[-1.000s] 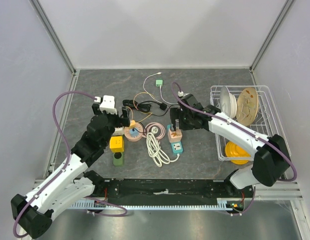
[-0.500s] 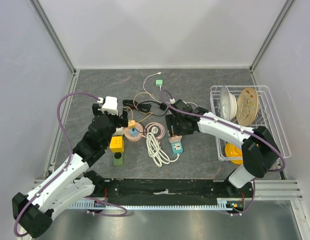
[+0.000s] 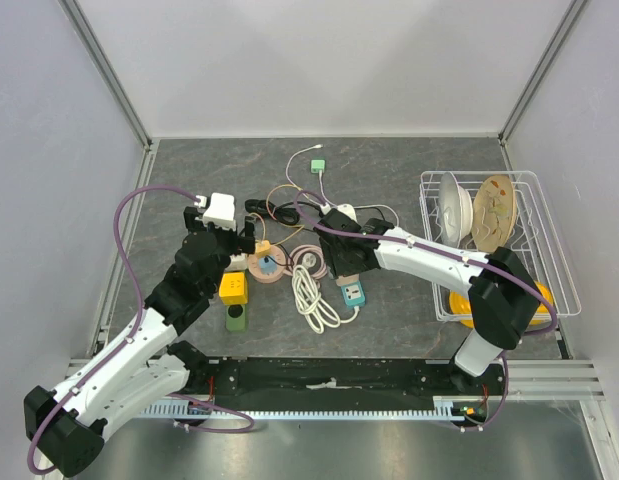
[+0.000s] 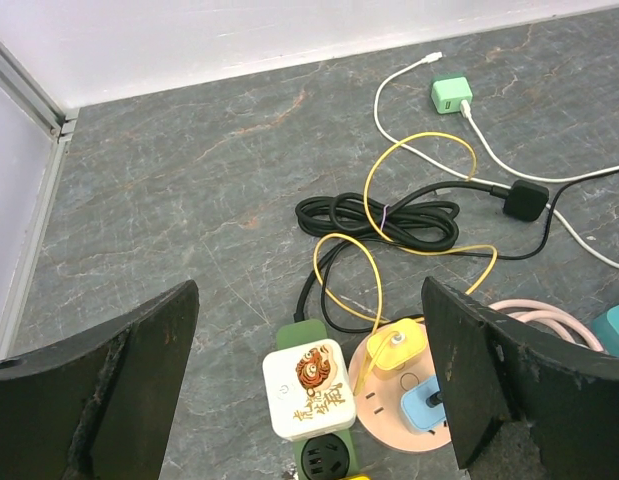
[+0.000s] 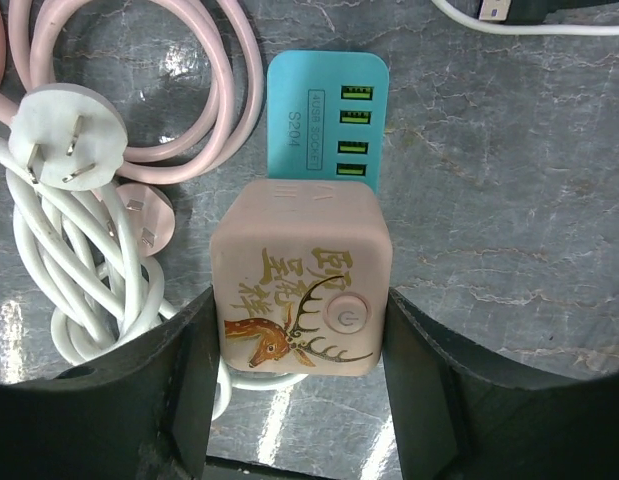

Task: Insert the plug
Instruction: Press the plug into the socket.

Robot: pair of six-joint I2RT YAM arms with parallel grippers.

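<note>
Right claw (image 5: 299, 335) — now around pink cube (image 5: 301, 270)

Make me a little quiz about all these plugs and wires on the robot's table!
1. True or false: the pink cube with the deer picture sits between the two fingers of the right end effector.
2. How many USB slots can you count on the teal power strip? A: two. B: four. C: six.
3. Fill the gap: the small charger with the white cable, near the back wall, is coloured ____.

Key: 1 true; 2 B; 3 green.
</note>
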